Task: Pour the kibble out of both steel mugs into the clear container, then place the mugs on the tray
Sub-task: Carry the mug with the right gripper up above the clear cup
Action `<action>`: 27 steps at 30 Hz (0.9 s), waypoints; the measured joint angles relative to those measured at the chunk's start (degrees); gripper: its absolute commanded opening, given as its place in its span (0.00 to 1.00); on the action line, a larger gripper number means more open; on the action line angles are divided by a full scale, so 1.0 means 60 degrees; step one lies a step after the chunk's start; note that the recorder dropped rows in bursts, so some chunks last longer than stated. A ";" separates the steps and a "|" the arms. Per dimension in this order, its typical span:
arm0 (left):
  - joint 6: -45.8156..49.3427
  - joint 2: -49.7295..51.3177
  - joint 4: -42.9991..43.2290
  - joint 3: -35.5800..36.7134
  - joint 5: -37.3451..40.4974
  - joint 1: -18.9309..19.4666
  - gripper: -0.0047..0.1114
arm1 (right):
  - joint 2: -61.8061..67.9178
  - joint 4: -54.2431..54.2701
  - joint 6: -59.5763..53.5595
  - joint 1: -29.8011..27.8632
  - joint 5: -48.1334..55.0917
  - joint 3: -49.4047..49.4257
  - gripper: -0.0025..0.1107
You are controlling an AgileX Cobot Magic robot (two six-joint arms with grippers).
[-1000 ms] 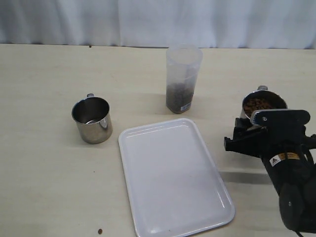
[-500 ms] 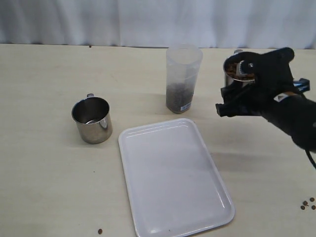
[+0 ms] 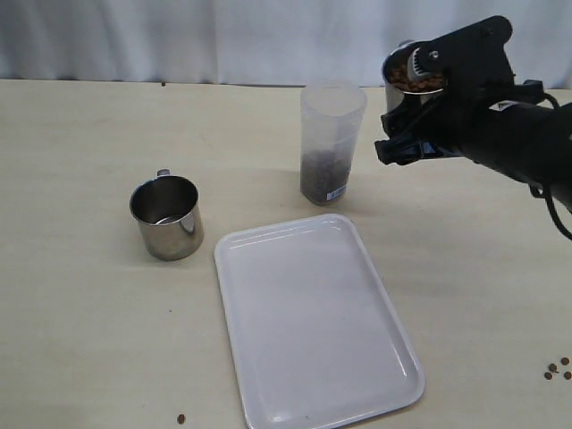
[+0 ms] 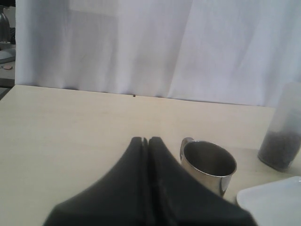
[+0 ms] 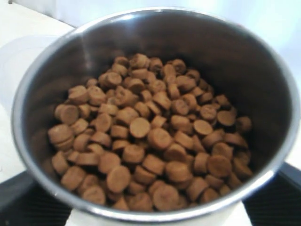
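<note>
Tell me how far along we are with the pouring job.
Done: the empty mug stands on the table, and the container holds kibble in its lower part. In hand: the right gripper holds the full mug up beside the container's rim, not pouring yet. Left: that pour, then both mugs onto the bare tray.

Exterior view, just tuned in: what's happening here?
The right gripper holds a steel mug full of kibble raised beside the mouth of the clear container; nothing is pouring yet. The container already has kibble at its bottom. The other mug stands empty on the table left of the bare tray. The left gripper is shut, holding nothing.
</note>
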 measured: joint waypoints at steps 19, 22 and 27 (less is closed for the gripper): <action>0.0000 0.0000 0.0000 0.0000 0.0000 0.0000 0.04 | 0.0636 0.1506 -0.4043 -0.0016 0.0492 -0.2084 0.06; 0.0000 0.0000 0.0000 0.0000 0.0000 0.0000 0.04 | 0.1119 0.2914 -0.5956 -0.0016 -0.0149 -0.2287 0.06; 0.0000 0.0000 0.0000 0.0000 0.0000 0.0000 0.04 | 0.1757 0.5481 -0.9210 -0.0016 -0.0639 -0.3037 0.06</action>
